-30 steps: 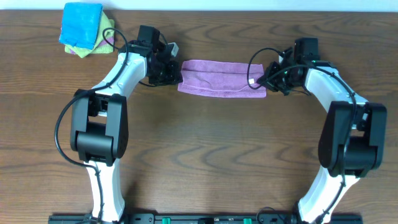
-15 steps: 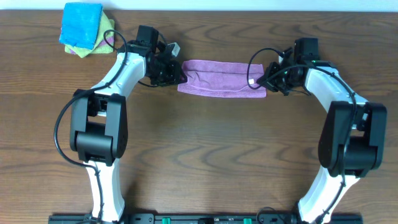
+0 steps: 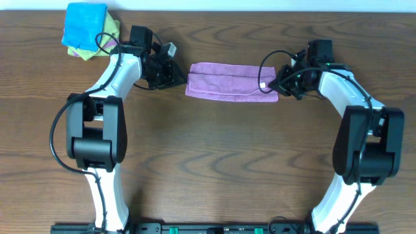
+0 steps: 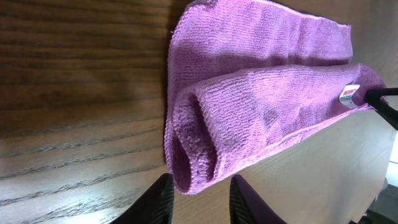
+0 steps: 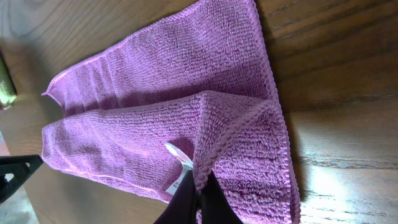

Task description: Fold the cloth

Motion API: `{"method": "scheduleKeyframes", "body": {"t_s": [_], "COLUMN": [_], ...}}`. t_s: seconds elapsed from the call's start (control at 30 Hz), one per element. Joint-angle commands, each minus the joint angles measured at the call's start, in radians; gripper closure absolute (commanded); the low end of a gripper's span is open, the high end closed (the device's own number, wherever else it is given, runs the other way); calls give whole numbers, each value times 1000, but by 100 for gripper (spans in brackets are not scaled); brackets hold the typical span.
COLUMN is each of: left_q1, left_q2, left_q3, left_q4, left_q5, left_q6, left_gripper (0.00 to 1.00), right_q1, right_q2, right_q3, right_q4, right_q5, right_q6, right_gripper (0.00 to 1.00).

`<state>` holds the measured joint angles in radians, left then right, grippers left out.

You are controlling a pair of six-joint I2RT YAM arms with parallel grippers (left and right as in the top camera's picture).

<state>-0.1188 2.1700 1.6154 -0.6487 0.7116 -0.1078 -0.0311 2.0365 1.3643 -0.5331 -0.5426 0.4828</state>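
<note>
Cloth (image 3: 231, 81), the purple one, lies on the brown table (image 3: 208, 162), on the far side and about in the middle, between the two arms. It is folded into a long strip that runs from left to right. The right gripper (image 3: 270, 84) is at the right end of the cloth. It is closed tight and pinches the top layer's edge, right by the little white tag (image 5: 176, 154). The left gripper (image 3: 177, 73) sits just beside the left end. Its two fingers (image 4: 160, 200) are apart and they hold nothing. A blue cloth (image 3: 84, 25) lies on top of a yellow-green cloth (image 3: 112, 32) in the far left corner, well apart from the purple one.
</note>
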Motion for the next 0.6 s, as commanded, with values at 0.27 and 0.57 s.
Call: {"method": "scheduleKeyframes", "body": {"t_s": [0.27,0.57], "left_q1": [-36,-72], "left_q2": [14,14], "left_q3": [18,17], "left_q4": [36,48], "left_q5": [48,-47], "left_q6": [-31,-27], "left_gripper": [67,67], "right_q1": [0,0], "right_q2": [11,11], "right_q3": [13,13], "right_q4": [-1,-2], "right_q5": [-11,-13], "right_q6": [10,10], "right_gripper": [99,99]}}
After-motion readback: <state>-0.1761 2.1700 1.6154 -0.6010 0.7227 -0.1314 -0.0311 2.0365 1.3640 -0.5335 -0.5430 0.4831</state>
